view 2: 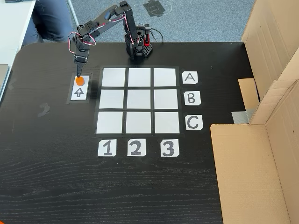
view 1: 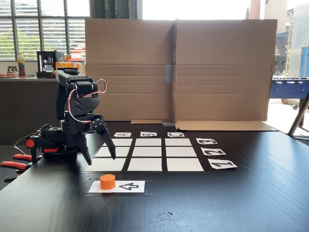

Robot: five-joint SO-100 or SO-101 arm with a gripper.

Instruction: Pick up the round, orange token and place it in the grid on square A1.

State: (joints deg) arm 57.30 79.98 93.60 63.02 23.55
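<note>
Orange token on arrow card

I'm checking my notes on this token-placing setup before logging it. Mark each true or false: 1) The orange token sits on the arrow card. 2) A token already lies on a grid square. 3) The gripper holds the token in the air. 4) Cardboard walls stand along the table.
1) True: the orange token rests on the arrow card.
2) False: every square of the grid, including square A1, is bare.
3) False: the gripper hangs open above the token, which sits on the card.
4) True: cardboard walls stand along the table.
</note>
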